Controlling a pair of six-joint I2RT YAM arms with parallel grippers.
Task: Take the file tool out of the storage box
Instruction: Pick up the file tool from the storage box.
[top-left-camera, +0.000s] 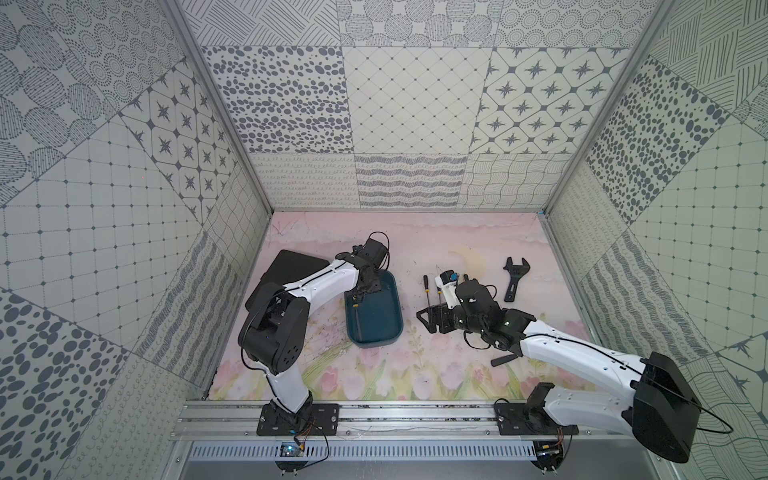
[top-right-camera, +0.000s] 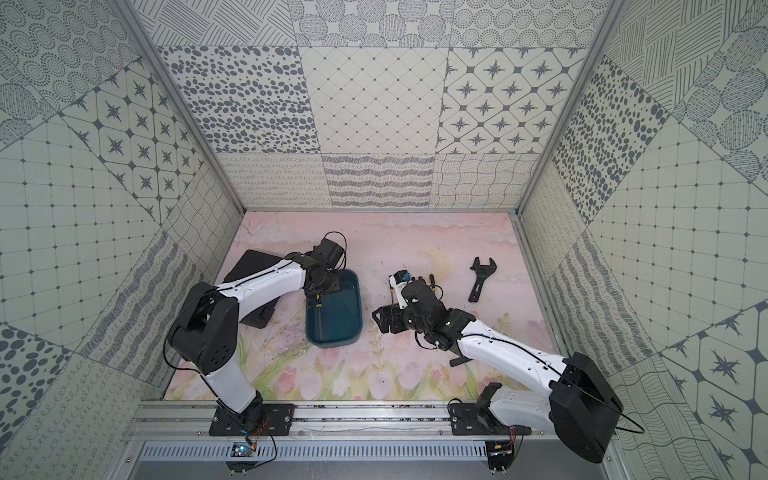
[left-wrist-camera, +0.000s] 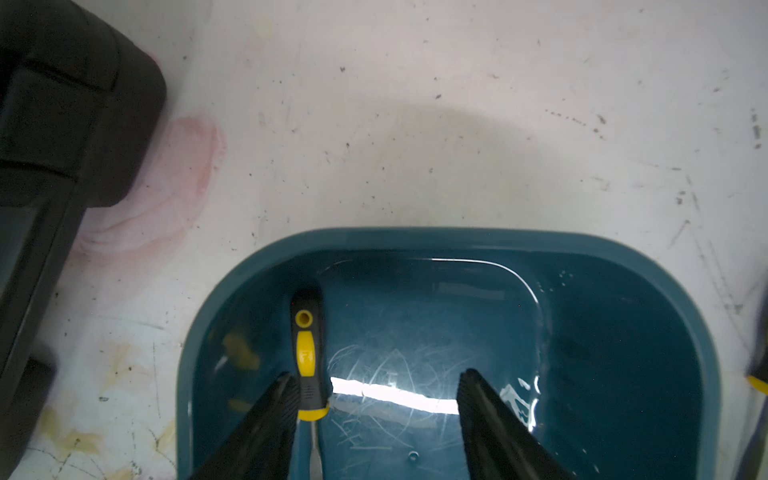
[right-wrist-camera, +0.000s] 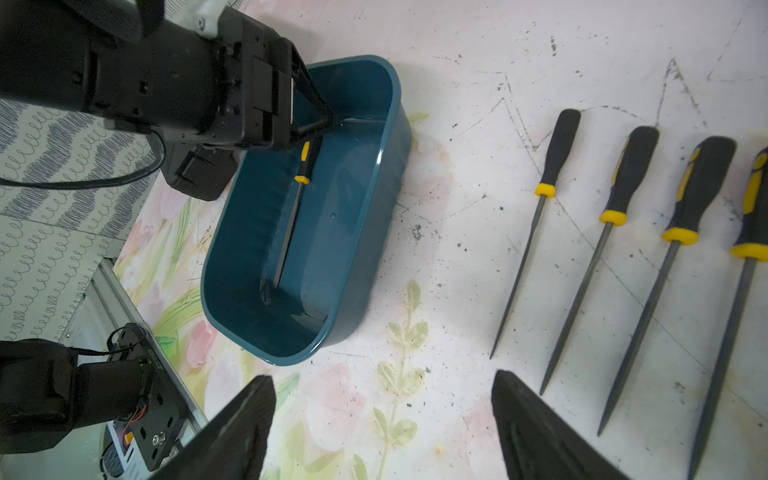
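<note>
Flowered mat (top-left-camera: 374, 370) carries a teal storage box (left-wrist-camera: 623, 332) holding a yellow-and-black-handled file tool (left-wrist-camera: 307, 353), left pincer (left-wrist-camera: 378, 386) spread astride it.

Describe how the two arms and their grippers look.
The left arm and right arm match: smooth white shells between bulky black joint housings, each on a black base plate. A thin black cable runs along each shell. The left gripper and right gripper have black, tapering, wedge-shaped fingers.
</note>
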